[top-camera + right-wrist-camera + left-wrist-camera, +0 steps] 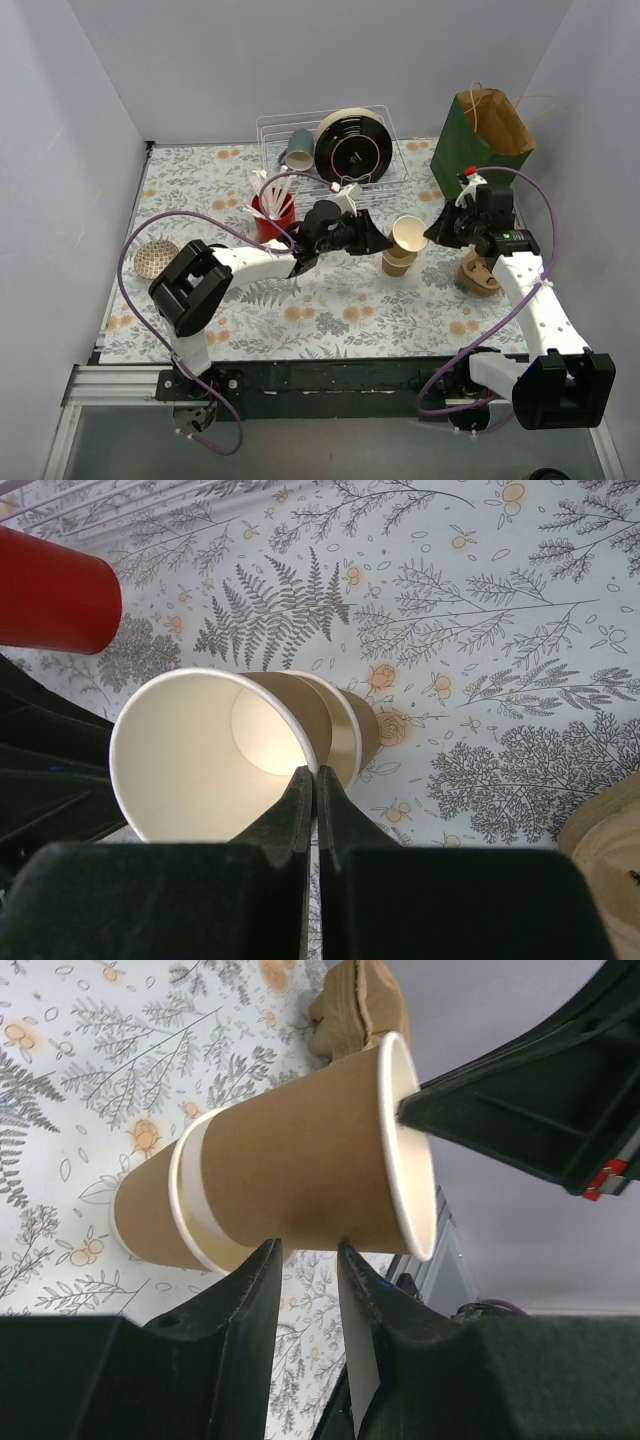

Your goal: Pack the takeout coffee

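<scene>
Right gripper is clamped on the rim of the upper paper cup, one finger inside and one outside. Only bare white lining is seen within. This cup is tilted and nested in a lower cup at the middle of the table. Left gripper is held narrowly parted at the cup wall, with nothing between its fingers. White utensils are held in the red cup. Paper bag contents: not discernible.

Far edge: rack — bag in its right corner. Central, nested cups lie left of the carrier.
</scene>
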